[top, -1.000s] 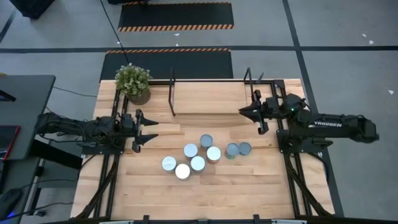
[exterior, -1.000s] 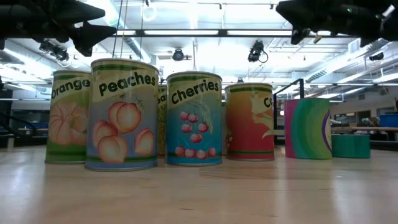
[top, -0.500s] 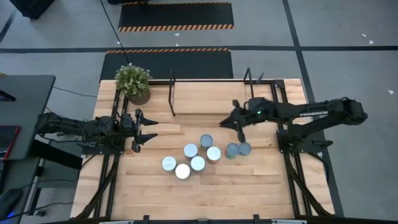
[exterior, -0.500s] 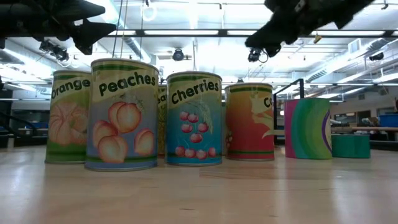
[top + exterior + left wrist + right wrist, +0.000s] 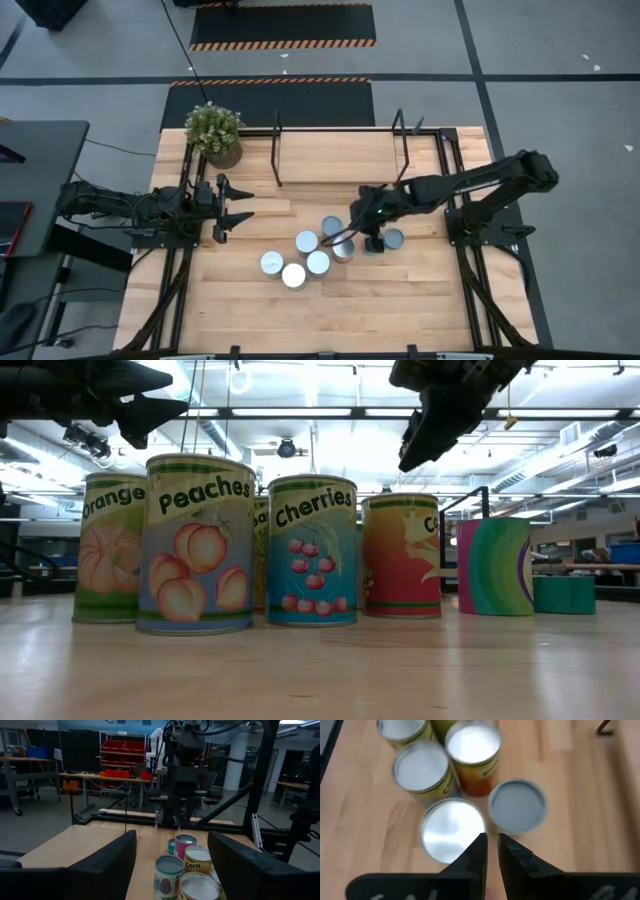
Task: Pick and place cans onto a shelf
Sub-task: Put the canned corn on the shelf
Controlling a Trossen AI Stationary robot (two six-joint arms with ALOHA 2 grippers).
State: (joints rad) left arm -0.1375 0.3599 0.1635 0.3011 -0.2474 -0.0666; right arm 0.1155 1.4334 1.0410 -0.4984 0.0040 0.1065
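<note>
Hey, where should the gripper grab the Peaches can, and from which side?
I'd grip the Peaches can by its round side wall just under the lid, coming down from above: it stands upright, and the Orange can and Cherries can crowd its flanks.

Right gripper (image 5: 336, 237) reached toward table centre, fingers nearly closed; left gripper (image 5: 243, 207) parked left, fingers spread.

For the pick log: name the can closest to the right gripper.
The bright silver-topped can just ahead of the right gripper in its wrist view; the grey-lidded can beside it is slightly farther, the rest beyond.
</note>
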